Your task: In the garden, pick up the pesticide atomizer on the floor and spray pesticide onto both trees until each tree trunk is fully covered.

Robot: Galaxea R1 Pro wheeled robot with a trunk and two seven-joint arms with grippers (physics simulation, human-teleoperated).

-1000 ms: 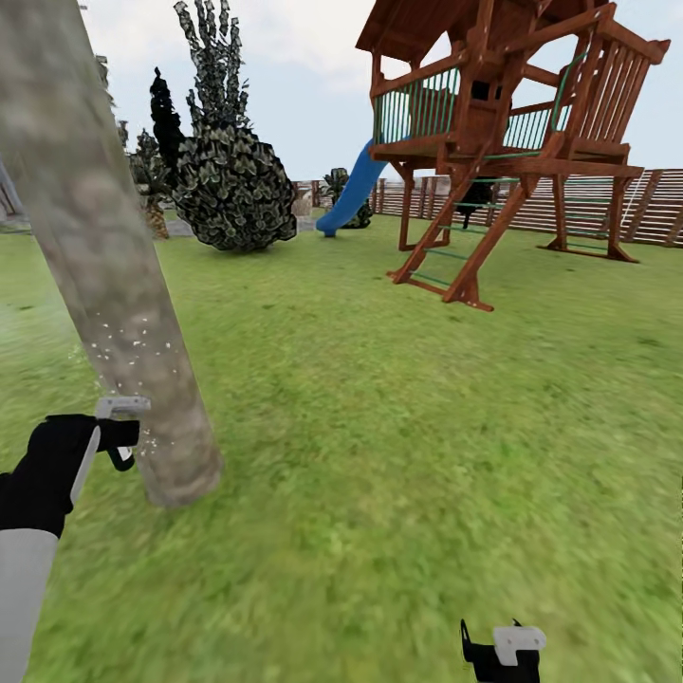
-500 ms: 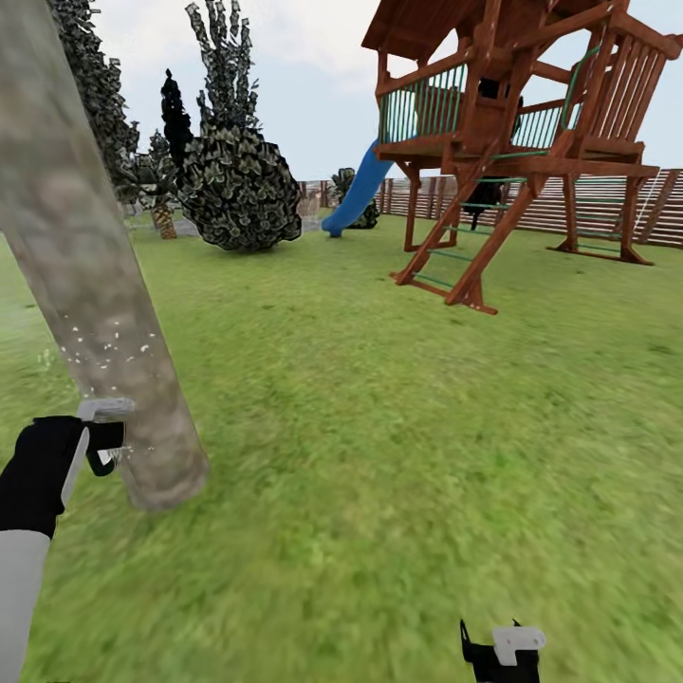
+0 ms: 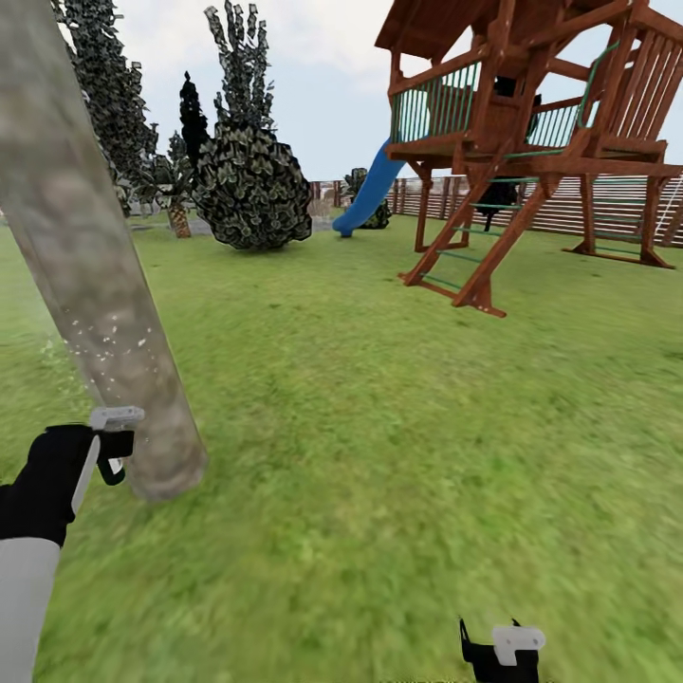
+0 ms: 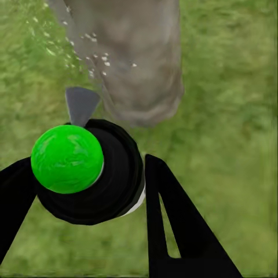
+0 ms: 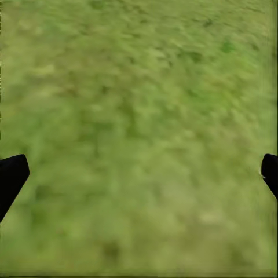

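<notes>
The pesticide atomizer, black-bodied with a bright green cap, sits clamped between the left gripper fingers, its grey nozzle close to the tree trunk. White droplets speckle the mottled bark. No label or writing can be read. The right gripper hangs spread open over the blurry lawn. A wooden play tower with a blue slide stands well beyond.
</notes>
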